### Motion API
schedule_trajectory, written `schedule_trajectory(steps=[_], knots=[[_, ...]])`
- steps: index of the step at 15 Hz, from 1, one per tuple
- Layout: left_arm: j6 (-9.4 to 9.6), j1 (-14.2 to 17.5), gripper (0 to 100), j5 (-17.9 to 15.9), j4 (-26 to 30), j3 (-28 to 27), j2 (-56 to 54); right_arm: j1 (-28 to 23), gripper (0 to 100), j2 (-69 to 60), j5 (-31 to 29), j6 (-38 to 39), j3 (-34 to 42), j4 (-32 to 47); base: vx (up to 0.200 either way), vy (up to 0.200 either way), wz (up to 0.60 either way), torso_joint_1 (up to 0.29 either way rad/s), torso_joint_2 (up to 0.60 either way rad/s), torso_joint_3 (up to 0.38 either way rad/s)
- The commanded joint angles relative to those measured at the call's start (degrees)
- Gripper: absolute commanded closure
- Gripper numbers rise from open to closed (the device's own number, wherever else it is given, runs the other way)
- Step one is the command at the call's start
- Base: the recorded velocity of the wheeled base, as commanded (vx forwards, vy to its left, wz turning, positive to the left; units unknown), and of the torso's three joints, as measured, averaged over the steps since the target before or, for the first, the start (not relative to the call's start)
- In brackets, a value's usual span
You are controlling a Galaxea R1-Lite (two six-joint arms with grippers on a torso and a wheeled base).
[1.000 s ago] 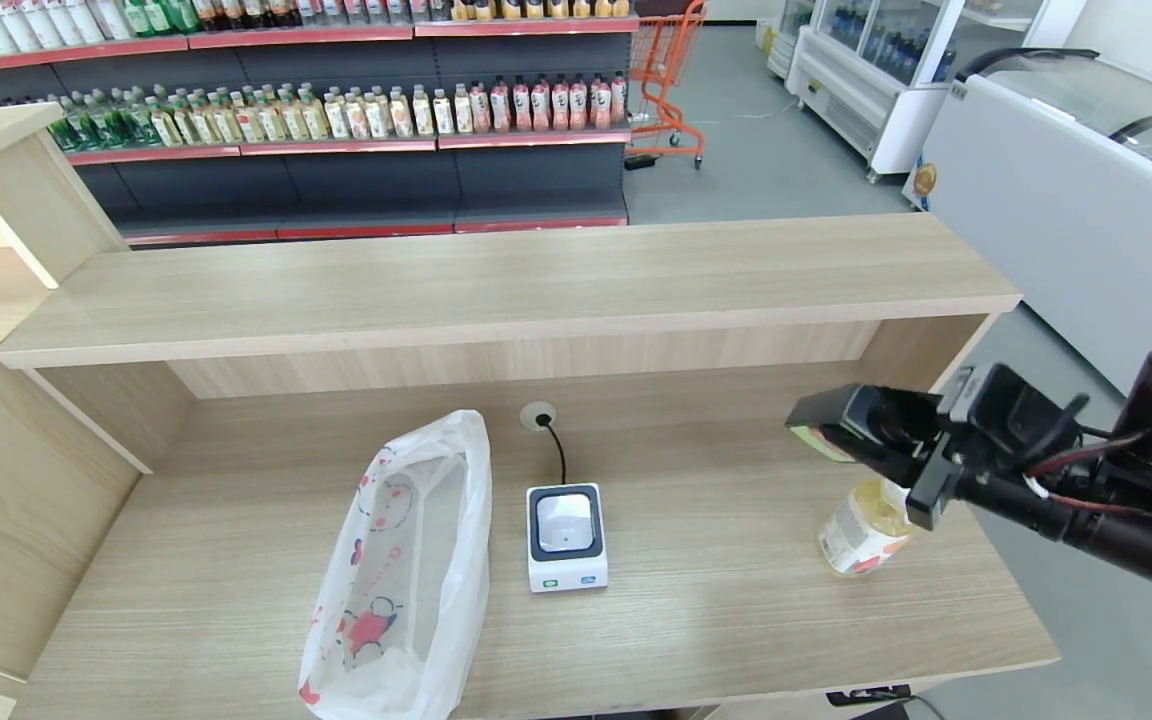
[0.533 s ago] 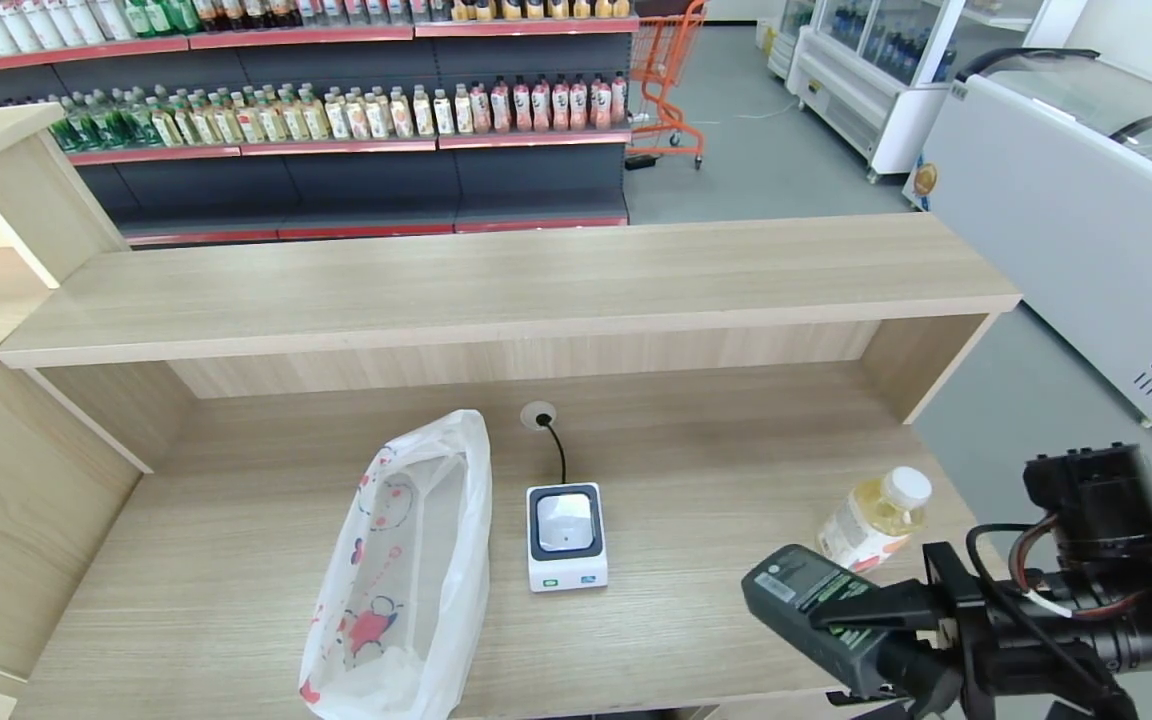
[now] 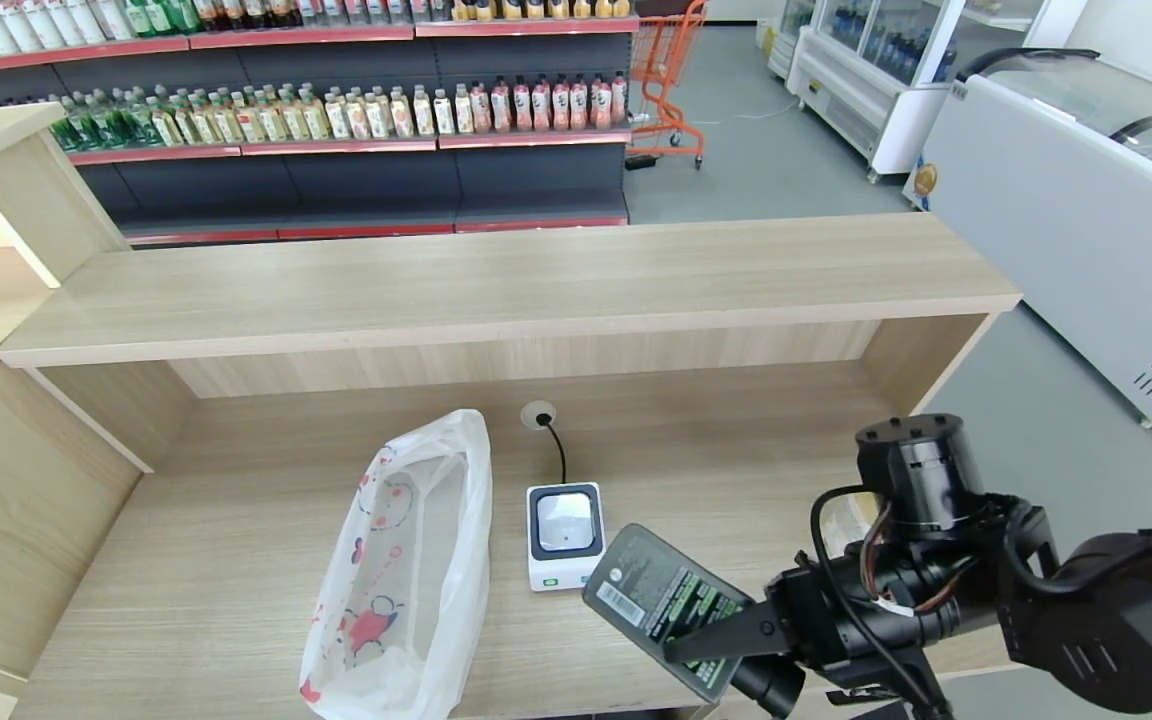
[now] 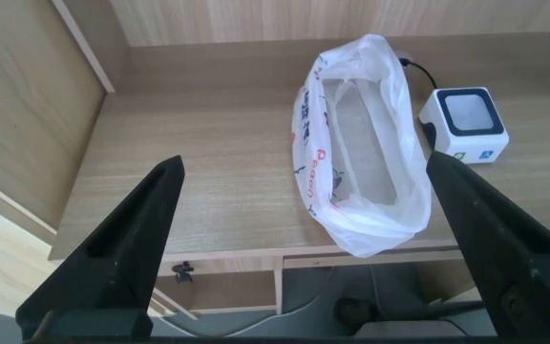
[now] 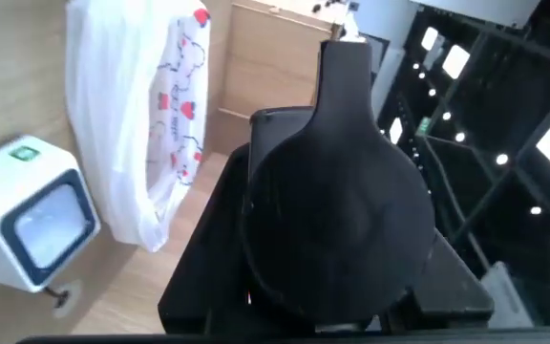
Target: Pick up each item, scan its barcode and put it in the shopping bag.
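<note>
Just right of and nearer than the white box scanner (image 3: 566, 535): dark flat green-labelled bottle (image 3: 658, 597), pinched by right gripper (image 3: 726, 640), barcode upward, long axis slanting toward scanner window; likely needs flipping. Left of scanner, white printed plastic shopping bag (image 3: 406, 570); left gripper (image 4: 304, 162) spread wide.
</note>
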Motion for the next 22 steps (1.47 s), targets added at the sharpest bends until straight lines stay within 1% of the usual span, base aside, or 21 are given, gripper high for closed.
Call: schedule_trajectory(steps=[1, 3, 6, 8, 12, 15, 20, 22], knots=[[0.0, 0.0, 0, 0.0, 0.0, 0.0, 0.0, 0.7, 100, 3.2, 0.0, 0.0, 0.7, -2.5, 0.0, 0.0, 0.0, 0.0, 0.0, 0.0], [0.0, 0.0, 0, 0.0, 0.0, 0.0, 0.0, 0.2, 100, 4.5, 0.4, -0.2, 0.0, -2.6, 0.0, 0.0, 0.0, 0.0, 0.0, 0.0], [0.0, 0.0, 0, 0.0, 0.0, 0.0, 0.0, 4.3, 100, 7.4, 2.6, -0.1, -4.9, -2.6, 0.0, 0.0, 0.0, 0.0, 0.0, 0.0], [0.0, 0.0, 0, 0.0, 0.0, 0.0, 0.0, 5.2, 100, 7.7, 2.6, -0.1, -5.2, -2.6, 0.0, 0.0, 0.0, 0.0, 0.0, 0.0], [0.0, 0.0, 0, 0.0, 0.0, 0.0, 0.0, 5.1, 100, 7.7, 2.6, 0.1, -5.3, -2.6, 0.0, 0.0, 0.0, 0.0, 0.0, 0.0], [0.0, 0.0, 0, 0.0, 0.0, 0.0, 0.0, 3.6, 100, 7.7, 2.6, 0.2, -6.2, -2.6, 0.0, 0.0, 0.0, 0.0, 0.0, 0.0], [0.0, 0.0, 0, 0.0, 0.0, 0.0, 0.0, 4.3, 100, 7.9, 2.7, 0.4, -6.2, -2.4, 0.0, 0.0, 0.0, 0.0, 0.0, 0.0], [0.0, 0.0, 0, 0.0, 0.0, 0.0, 0.0, 5.5, 100, 8.1, 2.7, 0.4, -6.2, -2.3, 0.0, 0.0, 0.0, 0.0, 0.0, 0.0]])
